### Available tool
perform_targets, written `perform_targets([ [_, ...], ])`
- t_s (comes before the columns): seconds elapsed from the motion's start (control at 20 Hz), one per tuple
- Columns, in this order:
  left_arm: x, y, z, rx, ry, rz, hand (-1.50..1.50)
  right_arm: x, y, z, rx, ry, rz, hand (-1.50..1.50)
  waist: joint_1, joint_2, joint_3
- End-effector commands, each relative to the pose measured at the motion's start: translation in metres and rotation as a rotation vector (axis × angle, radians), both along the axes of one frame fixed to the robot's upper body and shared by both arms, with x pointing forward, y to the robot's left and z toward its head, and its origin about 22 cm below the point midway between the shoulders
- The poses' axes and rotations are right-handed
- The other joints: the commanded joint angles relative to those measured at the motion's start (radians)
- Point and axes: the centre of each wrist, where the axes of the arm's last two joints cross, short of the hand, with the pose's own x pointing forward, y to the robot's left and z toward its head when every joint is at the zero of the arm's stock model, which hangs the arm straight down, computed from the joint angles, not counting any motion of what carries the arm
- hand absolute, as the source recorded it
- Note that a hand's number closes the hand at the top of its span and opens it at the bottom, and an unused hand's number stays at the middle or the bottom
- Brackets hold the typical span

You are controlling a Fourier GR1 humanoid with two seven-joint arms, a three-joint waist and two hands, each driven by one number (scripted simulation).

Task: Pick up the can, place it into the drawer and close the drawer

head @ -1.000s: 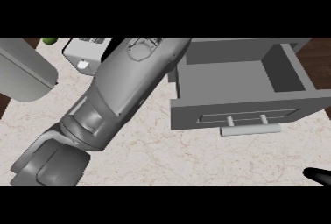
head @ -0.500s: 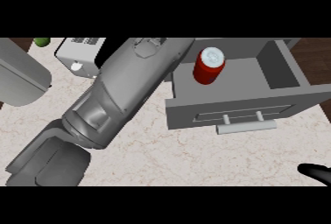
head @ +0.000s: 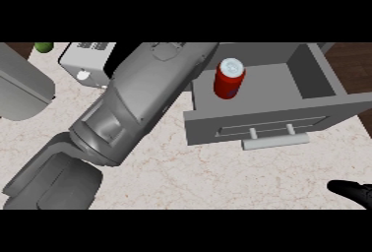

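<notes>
1. We look down on a pale marbled counter (head: 218,177), with a grey open drawer (head: 320,74) at the upper right of the frame.
2. The red can (head: 230,78) stands upright inside the drawer, near its left side, white top facing us.
3. Our left arm (head: 138,103) stretches diagonally from lower left toward the top centre; its hand is hidden, so we cannot tell its fingers' state.
4. Our right hand (head: 354,191) shows at the lower right edge, only partly visible, holding nothing; whether its fingers are curled we cannot tell.
5. A white appliance (head: 88,64) sits at the upper left.
</notes>
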Motion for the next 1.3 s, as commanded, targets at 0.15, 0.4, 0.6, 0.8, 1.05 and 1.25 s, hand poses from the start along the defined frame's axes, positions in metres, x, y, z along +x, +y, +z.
perform_targets([
  [0.15, -0.002, -0.005, 0.015, -0.063, 0.008, 0.007, -1.50, 0.020, 0.017, 0.009, -0.236, -0.066, 0.021, -1.50, 0.009, 0.010, 0.000],
  [0.4, 0.001, 0.001, 0.003, -0.107, 0.006, -0.001, -1.50, 0.037, 0.020, 0.006, -0.410, -0.053, -0.028, -1.50, 0.028, 0.000, -0.001],
  [0.6, -0.001, -0.003, 0.011, -0.092, -0.011, -0.014, -1.50, 0.065, 0.041, -0.014, -0.545, -0.068, -0.039, -1.50, 0.060, 0.001, -0.001],
  [0.8, 0.001, -0.002, 0.011, -0.070, -0.016, -0.011, -1.50, 0.086, 0.060, -0.025, -0.634, -0.041, -0.050, -1.50, 0.076, -0.006, -0.002],
  [1.05, 0.004, 0.004, -0.001, -0.055, -0.011, -0.012, -1.50, 0.115, 0.067, -0.060, -0.790, -0.009, -0.058, -1.50, 0.091, -0.011, -0.002],
  [1.25, 0.009, 0.018, 0.009, -0.093, -0.002, -0.050, -1.50, 0.142, 0.079, -0.082, -0.869, 0.010, -0.102, -1.50, 0.124, -0.016, -0.003],
])
